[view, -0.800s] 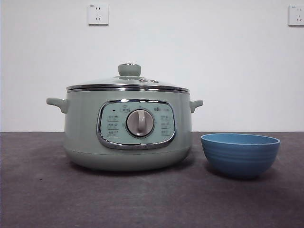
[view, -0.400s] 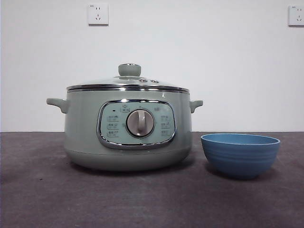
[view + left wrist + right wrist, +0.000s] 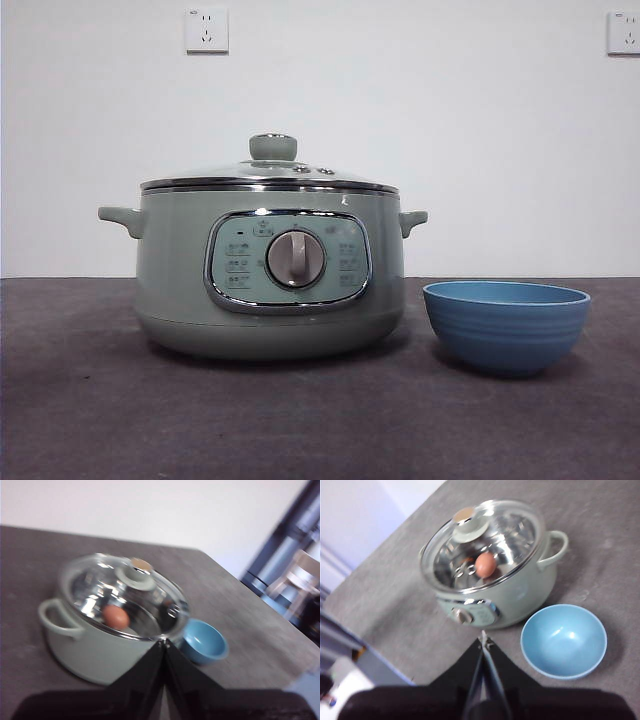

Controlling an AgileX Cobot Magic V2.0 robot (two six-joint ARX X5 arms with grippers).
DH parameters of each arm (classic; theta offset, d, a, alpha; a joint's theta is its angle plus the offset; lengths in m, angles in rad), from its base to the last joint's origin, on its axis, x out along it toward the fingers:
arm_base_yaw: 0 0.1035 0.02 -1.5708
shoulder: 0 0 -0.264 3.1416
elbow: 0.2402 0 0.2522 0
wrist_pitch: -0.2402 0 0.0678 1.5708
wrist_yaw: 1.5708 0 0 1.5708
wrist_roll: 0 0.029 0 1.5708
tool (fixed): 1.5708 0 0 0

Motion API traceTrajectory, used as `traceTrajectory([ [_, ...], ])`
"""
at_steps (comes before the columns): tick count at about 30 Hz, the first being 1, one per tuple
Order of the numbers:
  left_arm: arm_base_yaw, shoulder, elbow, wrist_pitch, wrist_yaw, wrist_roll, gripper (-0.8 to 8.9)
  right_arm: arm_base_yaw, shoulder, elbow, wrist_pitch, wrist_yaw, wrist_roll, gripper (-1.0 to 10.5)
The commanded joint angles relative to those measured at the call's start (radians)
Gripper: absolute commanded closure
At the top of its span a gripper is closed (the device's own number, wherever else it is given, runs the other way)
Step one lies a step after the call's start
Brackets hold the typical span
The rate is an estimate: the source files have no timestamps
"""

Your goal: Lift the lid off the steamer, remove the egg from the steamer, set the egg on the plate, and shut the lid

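The pale green steamer point(image 3: 270, 270) stands on the dark table with the clear lid point(image 3: 270, 178) closed on it, green knob on top. A brown egg point(image 3: 485, 564) lies inside, seen through the lid, also in the left wrist view point(image 3: 116, 616). The blue plate point(image 3: 505, 325), a small ribbed bowl, stands empty beside the steamer. My left gripper point(image 3: 164, 641) is shut and empty, high above the table, apart from the steamer point(image 3: 95, 645). My right gripper point(image 3: 483, 640) is shut and empty, high above, near the steamer's panel side and the plate point(image 3: 563, 640).
Two wall sockets point(image 3: 206, 30) sit on the white wall behind. The table's far edge and a chair point(image 3: 300, 580) show in the left wrist view. The table's edge with floor beyond shows in the right wrist view point(image 3: 365, 655).
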Motion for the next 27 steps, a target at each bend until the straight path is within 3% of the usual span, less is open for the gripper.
traceTrajectory([
  [1,0.002,0.067,0.058,-0.053,0.065,0.073,8.21,0.011,0.038,0.075,-0.102,-0.003,-0.097,9.6],
  [7,0.000,0.171,0.166,-0.165,0.087,0.155,8.21,0.022,0.083,0.147,-0.221,-0.002,-0.140,9.6],
  [15,0.000,0.197,0.218,-0.167,0.087,0.148,7.91,0.022,0.085,0.147,-0.220,-0.001,-0.138,9.3],
  [17,0.000,0.197,0.218,-0.168,0.087,0.144,6.38,0.022,0.086,0.147,-0.220,-0.001,-0.138,8.4],
  [20,0.000,0.197,0.218,-0.181,0.087,0.145,3.38,0.022,0.087,0.147,-0.220,0.000,-0.129,6.0],
  [23,0.000,0.197,0.218,-0.183,0.088,0.145,3.02,0.022,0.087,0.147,-0.220,0.002,-0.121,4.2],
  [27,0.000,0.199,0.218,-0.176,0.087,0.145,3.02,0.022,0.087,0.147,-0.220,0.002,-0.119,4.1],
])
